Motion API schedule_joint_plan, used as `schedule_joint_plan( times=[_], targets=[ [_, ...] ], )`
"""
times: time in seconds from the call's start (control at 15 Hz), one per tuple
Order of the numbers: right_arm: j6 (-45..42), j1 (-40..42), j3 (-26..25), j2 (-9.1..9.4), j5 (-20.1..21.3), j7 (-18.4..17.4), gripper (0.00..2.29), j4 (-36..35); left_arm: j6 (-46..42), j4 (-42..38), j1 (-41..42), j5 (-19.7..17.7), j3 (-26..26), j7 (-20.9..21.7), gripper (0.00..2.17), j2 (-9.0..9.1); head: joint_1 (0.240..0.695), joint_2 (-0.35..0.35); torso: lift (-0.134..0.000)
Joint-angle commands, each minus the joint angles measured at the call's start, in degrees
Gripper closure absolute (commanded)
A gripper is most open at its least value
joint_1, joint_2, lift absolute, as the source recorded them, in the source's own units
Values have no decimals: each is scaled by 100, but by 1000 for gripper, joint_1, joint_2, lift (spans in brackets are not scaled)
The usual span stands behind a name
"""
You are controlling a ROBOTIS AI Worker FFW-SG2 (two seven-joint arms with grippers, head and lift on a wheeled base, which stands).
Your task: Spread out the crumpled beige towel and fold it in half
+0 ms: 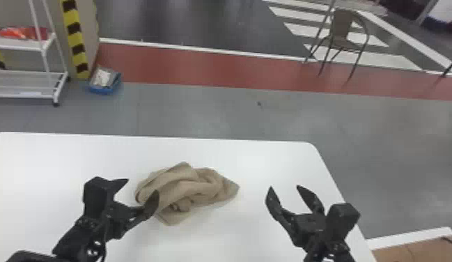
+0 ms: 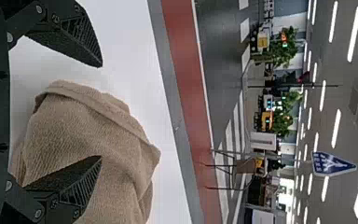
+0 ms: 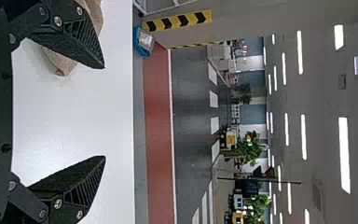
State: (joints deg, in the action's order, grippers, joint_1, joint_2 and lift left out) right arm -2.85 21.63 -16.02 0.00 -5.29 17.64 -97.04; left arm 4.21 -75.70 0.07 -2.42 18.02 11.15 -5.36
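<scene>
Our left claw (image 1: 142, 185) and right claw (image 1: 284, 187) were spread, the towel (image 1: 200, 186) bunched on the table (image 1: 252, 158) nearer the left. We judged it light, limp (nothing breakable), best pinched at an outer corner.

Beyond the white table (image 1: 61, 149): grey floor (image 1: 200, 111), then a red strip (image 1: 207, 71); past its left side, a white rack (image 1: 19, 44); past its right, a chair (image 1: 341, 28); high beyond it, ceiling lights (image 3: 299, 51)
</scene>
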Motion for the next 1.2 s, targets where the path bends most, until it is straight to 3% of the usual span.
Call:
schedule_joint_plan(
  times=[0.0,0.13,0.47,0.8,1.13],
  targets=[
    [-17,26,-15,5,-69,46,218,-17,-196,460,-244,128,184,-25,215,193,695,-296,0],
    [-35,78,-50,5,-104,72,218,-61,-583,741,-429,154,193,-95,215,290,695,-313,0],
    [-70,70,-200,5,-298,213,218,-8,-600,653,-491,172,123,-130,215,290,695,-331,0],
    [-70,70,-121,5,-385,319,218,-61,-249,917,-666,673,184,-183,215,352,695,-326,0],
    [-52,96,-77,5,-447,380,218,-131,-249,1207,-842,761,184,-253,218,387,695,-310,0]
  ],
)
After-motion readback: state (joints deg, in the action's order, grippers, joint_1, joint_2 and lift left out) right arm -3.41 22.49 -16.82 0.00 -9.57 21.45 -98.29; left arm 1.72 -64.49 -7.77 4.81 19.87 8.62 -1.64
